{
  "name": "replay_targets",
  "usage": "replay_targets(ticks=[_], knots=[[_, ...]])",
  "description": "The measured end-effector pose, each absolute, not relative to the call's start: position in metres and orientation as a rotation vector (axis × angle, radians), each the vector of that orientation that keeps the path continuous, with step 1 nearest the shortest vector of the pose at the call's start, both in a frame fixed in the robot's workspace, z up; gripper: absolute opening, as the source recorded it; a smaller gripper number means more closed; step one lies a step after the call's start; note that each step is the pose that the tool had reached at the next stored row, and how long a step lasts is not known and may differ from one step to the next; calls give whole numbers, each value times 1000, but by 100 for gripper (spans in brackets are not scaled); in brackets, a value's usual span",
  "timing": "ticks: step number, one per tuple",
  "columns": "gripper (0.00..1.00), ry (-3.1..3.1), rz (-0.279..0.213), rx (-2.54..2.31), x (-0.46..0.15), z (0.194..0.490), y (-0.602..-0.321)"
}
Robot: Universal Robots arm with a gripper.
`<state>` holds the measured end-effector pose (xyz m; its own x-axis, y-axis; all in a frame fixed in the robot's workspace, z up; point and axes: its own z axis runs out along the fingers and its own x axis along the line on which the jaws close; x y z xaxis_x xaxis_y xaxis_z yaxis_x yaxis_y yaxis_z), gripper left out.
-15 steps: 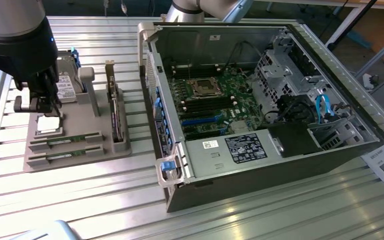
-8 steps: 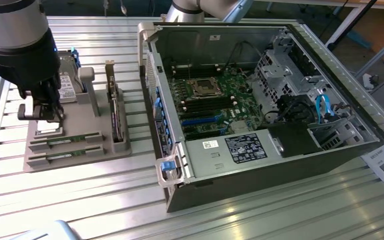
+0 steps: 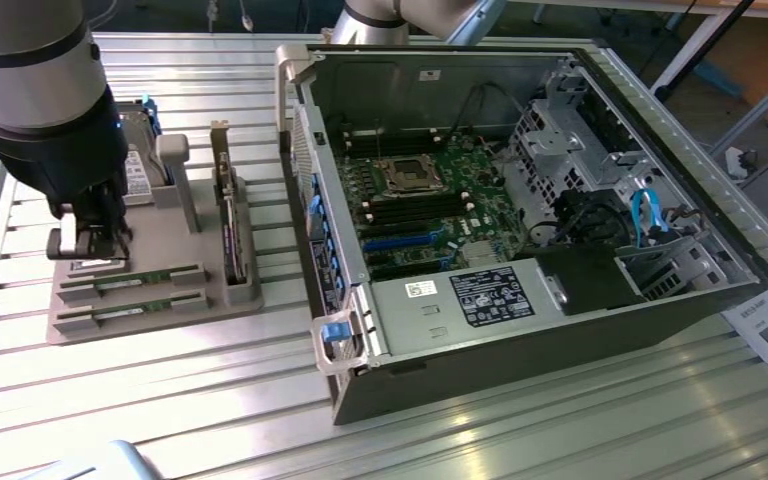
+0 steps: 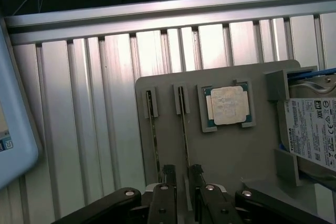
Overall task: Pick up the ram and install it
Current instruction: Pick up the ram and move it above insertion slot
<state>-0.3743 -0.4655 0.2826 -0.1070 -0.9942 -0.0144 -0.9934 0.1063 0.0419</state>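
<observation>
I judge the open computer case (image 3: 518, 200), filling the exterior view's centre and right, could snag a carried stick on its near wall. On the grey tray (image 3: 157, 328) at the exterior view's left, my gripper (image 3: 87, 245) hangs slightly open and empty, jaws either side of the ram (image 3: 144, 276); an off-centre squeeze could tilt it. The hard drive (image 4: 315, 124), expansion card (image 3: 231, 235) and the 2nd stick (image 3: 137, 303) crowd close.

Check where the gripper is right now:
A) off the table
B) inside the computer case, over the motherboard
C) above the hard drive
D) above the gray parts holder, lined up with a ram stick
D: the open gripper hangs over the gray parts holder, with one finger on either side of the ram stick nearer the processor.
</observation>
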Motion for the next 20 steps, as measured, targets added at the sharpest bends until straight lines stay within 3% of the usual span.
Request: replay_targets(ticks=[20], knots=[[25, -2324, -64, 2088, -374, 278, -474]])
